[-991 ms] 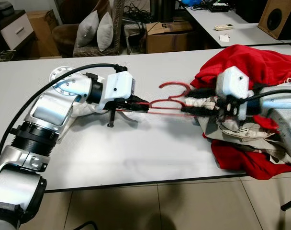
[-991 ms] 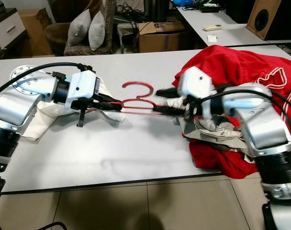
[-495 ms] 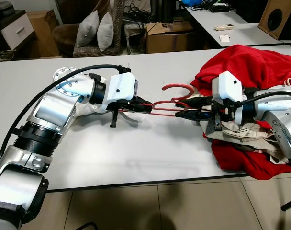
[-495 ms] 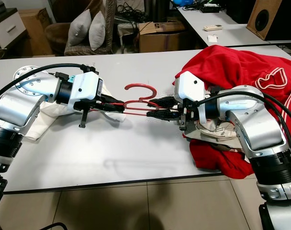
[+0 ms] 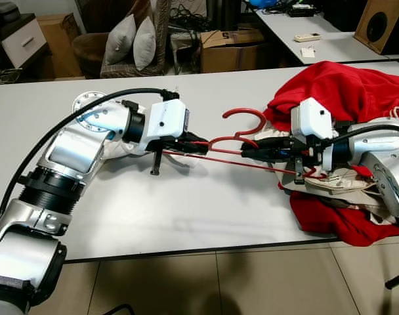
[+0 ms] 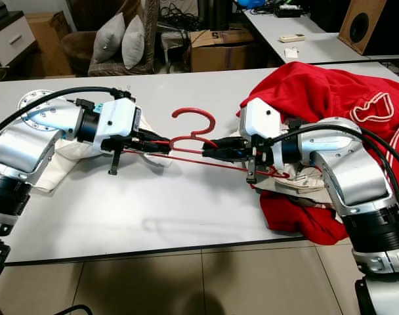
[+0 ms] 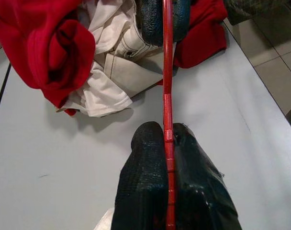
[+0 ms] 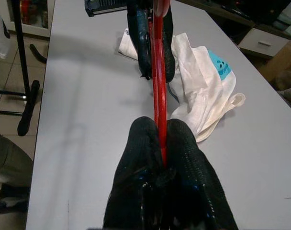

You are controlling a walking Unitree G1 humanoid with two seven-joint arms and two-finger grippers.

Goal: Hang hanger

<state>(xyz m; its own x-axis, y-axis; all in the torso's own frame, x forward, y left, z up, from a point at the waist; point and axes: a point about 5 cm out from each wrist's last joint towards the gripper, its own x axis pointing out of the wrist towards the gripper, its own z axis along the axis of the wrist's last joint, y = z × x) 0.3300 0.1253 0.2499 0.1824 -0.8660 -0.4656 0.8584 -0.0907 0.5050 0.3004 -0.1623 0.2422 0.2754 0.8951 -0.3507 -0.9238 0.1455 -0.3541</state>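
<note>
The red hanger [image 5: 235, 134] is held above the white table [image 5: 186, 210], clamped at its left end by the left gripper [image 5: 186, 146] and near its middle by the right gripper [image 5: 252, 149], left of the red garment pile [image 5: 344, 92].

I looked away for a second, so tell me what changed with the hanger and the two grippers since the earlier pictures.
The right gripper barely moved and closed its fingers on the red hanger. The hanger is now upright, hook pointing up. The left gripper stayed clamped on the hanger's left end, and the clothes pile and white cloth stayed on the table.
</note>
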